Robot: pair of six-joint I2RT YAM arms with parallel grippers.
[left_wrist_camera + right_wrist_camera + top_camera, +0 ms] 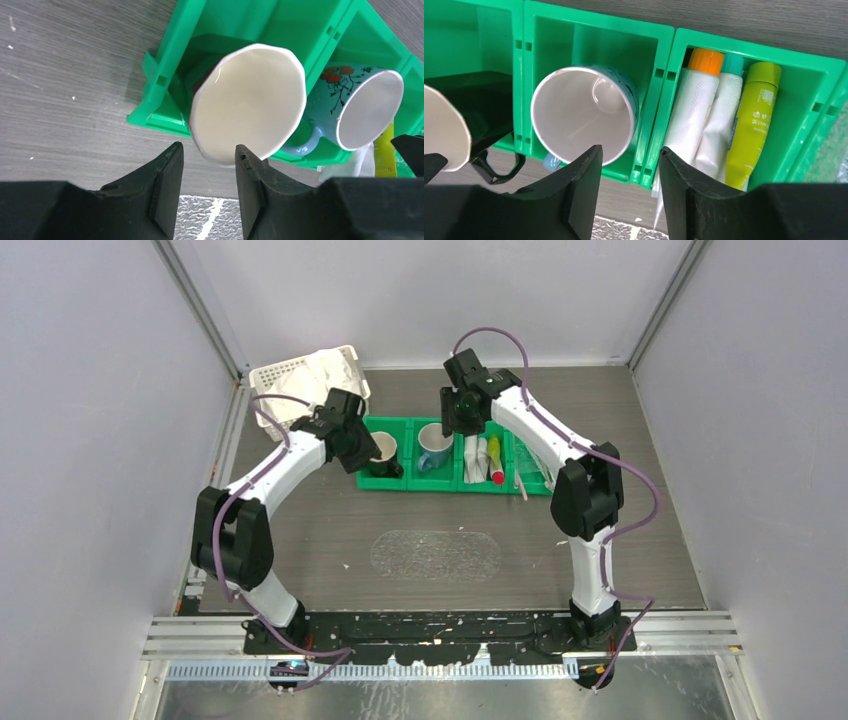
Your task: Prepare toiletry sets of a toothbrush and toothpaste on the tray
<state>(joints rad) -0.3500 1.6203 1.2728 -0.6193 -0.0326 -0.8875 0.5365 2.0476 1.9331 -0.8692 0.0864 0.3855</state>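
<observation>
1. Your left end effector (207,147) hovers part open, gripping nothing. The cream mug (247,100) sits just ahead of its fingertips, in the green bin's (165,107) end compartment.
2. Your right end effector (630,149) is also half spread and empty, facing the blue mug (581,117).
3. The toothpaste tubes (719,125), two white, one yellow-green and one red-capped, lie one compartment to its right.
4. The clear tray (435,555) lies on the bench (300,530), behind both end effectors and well apart from them.

Two mugs are showing: one black ceramic mug with cream inside (247,100), one blue floral ceramic mug (367,107). Four toothpaste tubes are lying: white orange-capped tube (691,110), white teal-capped tube (721,120), yellow-green tube (751,120), red-capped tube. One green plastic four-compartment bin (664,75), one white lattice basket (300,380) and one clear flat plastic tray (436,554) are sitting.
</observation>
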